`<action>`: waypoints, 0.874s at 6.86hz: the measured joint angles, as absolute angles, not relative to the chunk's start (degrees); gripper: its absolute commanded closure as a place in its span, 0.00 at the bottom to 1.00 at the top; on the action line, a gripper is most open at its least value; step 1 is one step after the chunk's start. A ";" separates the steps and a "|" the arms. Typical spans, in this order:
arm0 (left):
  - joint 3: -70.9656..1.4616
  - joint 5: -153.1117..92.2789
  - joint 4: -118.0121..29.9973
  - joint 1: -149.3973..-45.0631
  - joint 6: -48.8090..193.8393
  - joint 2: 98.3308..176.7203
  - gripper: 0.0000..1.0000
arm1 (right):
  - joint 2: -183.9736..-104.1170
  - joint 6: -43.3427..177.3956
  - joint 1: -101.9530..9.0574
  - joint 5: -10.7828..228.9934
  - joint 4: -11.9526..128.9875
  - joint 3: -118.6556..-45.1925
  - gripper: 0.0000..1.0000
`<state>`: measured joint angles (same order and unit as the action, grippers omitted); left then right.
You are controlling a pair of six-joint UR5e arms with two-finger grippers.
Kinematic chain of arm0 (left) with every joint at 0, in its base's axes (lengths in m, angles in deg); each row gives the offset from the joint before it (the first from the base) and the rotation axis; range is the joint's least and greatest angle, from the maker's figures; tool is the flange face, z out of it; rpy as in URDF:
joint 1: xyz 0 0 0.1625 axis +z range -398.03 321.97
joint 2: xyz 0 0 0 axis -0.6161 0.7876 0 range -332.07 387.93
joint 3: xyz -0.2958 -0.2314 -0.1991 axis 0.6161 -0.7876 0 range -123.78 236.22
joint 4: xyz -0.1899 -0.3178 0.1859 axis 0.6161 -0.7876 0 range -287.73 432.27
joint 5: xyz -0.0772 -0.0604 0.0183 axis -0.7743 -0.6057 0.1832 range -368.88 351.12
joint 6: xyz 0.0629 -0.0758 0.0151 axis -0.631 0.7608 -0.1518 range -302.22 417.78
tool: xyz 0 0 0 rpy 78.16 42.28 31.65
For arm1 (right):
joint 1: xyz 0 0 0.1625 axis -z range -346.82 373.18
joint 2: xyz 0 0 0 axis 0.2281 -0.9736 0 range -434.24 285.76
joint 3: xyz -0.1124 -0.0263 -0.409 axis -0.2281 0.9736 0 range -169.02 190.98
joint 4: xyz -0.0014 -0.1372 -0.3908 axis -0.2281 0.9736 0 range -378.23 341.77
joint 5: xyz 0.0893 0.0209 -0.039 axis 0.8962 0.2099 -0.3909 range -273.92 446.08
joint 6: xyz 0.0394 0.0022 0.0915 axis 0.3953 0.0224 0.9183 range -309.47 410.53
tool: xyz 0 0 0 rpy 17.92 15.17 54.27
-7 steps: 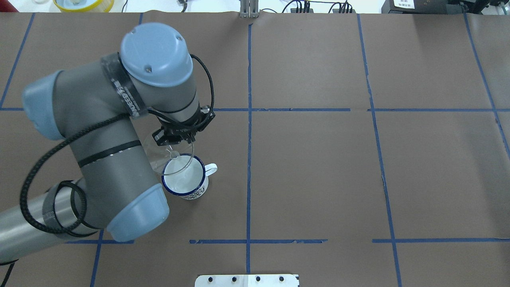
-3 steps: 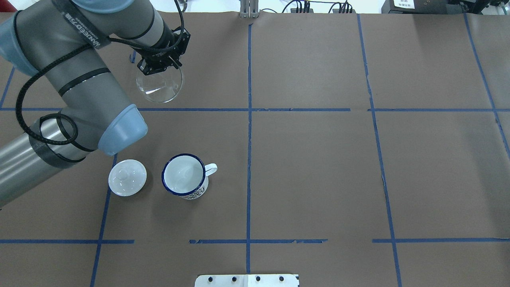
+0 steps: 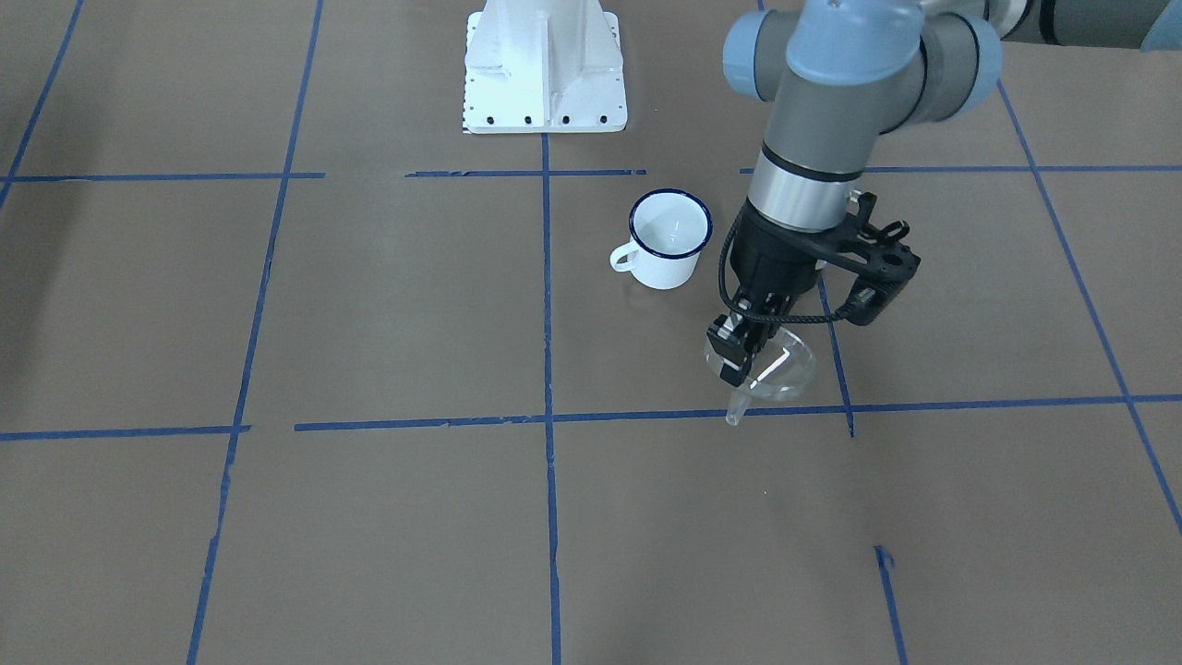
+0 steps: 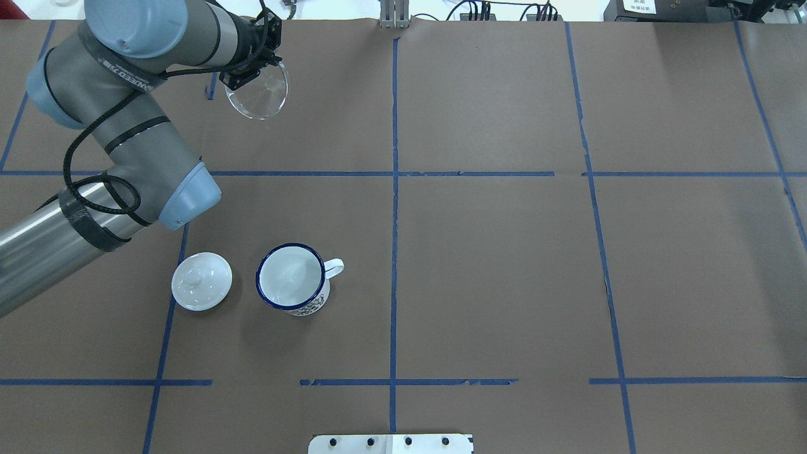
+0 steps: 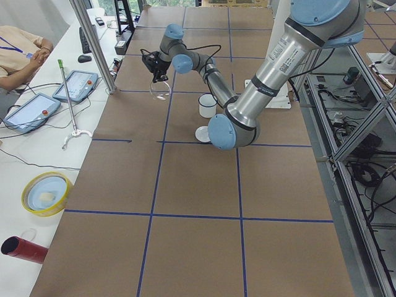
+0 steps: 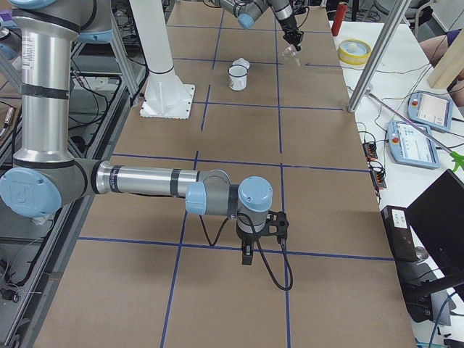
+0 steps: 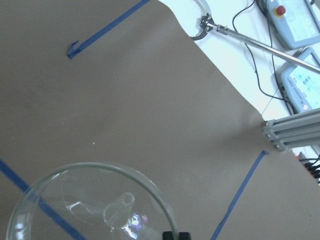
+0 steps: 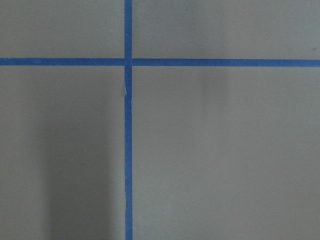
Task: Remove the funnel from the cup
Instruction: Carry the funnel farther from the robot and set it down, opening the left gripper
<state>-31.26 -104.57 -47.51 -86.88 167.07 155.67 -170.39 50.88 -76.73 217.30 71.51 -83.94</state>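
My left gripper (image 4: 242, 78) is shut on the rim of the clear funnel (image 4: 258, 94) and holds it above the table's far left part, spout down and tilted. The front view shows the gripper (image 3: 739, 356) and the funnel (image 3: 774, 369). The left wrist view shows the funnel (image 7: 95, 205) from above. The white mug with a blue rim (image 4: 291, 277) stands apart, nearer the robot, with nothing in it (image 3: 669, 238). My right gripper (image 6: 246, 254) shows only in the right side view, low over the table far from the mug; it is open.
A white domed lid with a knob (image 4: 202, 280) lies just left of the mug. The far table edge with cables, teach pendants (image 7: 300, 85) and an aluminium post (image 7: 292, 130) is close to the funnel. The robot's white base plate (image 3: 545, 69) is at the near edge.
The left gripper has lifted the funnel out of the mug and carried it toward the far left of the table. The arm no longer hides the lid.
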 measured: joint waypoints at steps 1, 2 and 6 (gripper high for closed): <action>-25.86 -100.17 -56.52 -86.90 168.21 155.29 1.00 | -170.39 50.88 -76.73 217.30 71.51 -83.94 0.00; -21.15 -96.76 -63.43 -86.83 169.31 155.00 1.00 | -170.39 50.88 -76.73 217.30 71.51 -83.94 0.00; -11.86 -92.02 -76.92 -83.92 173.42 154.46 1.00 | -170.39 50.88 -76.73 217.30 71.51 -83.94 0.00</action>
